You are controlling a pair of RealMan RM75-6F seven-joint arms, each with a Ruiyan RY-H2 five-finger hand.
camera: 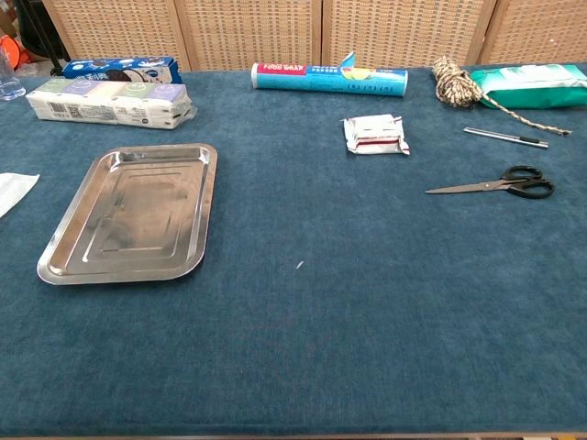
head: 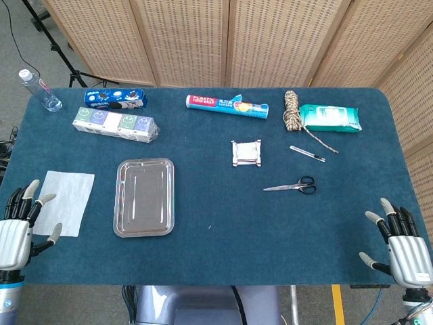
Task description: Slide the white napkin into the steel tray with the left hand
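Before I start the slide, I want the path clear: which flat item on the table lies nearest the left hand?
The white napkin, lying right beside the left hand. The steel tray lies further right, empty, apart from the napkin.

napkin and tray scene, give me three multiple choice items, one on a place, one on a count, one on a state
1. Where does the white napkin lie?
A. inside the steel tray
B. on the cloth to the left of the steel tray
C. under the scissors

2. How many pairs of scissors are on the table?
A. one
B. two
C. three

3. What is the left hand doing?
A. gripping the tray
B. pinching the napkin
C. holding nothing, fingers apart

Key: 1 B, the head view shows the napkin flat beside the tray's left rim, with a gap of cloth between. 2 A, both views show a single black-handled pair. 3 C, the head view shows its fingers spread at the table's near left edge, beside the napkin.
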